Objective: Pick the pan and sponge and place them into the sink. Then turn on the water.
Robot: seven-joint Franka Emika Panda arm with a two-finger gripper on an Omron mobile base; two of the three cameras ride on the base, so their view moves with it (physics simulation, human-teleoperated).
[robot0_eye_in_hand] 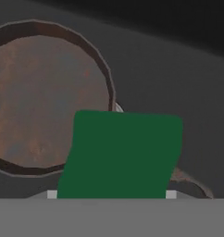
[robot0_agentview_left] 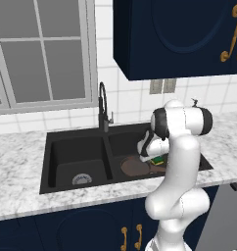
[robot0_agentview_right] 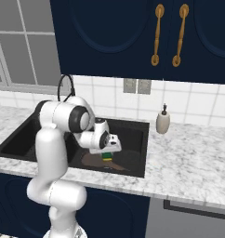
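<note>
No lettering, label, brand, number or sign can be read on any surface in this simulated kitchen, from any of the three views.

Pans: one pan [robot0_eye_in_hand: 44,97] is seen.
Sponges: one sponge [robot0_eye_in_hand: 123,152] is counted.
Sinks: one sink [robot0_agentview_left: 57,142], two basins.
Faucets: one faucet [robot0_agentview_left: 103,110].
Soap bottles: one soap bottle [robot0_agentview_right: 162,121].
Gold cabinet handles: two upper right, two below the sink, four gold handles [robot0_agentview_right: 156,35] are counted.

My own arm hides part of the pan [robot0_agentview_left: 132,166] in the left base view. In the hand view the sponge covers part of the pan's handle; the pan's left side is cut off.
</note>
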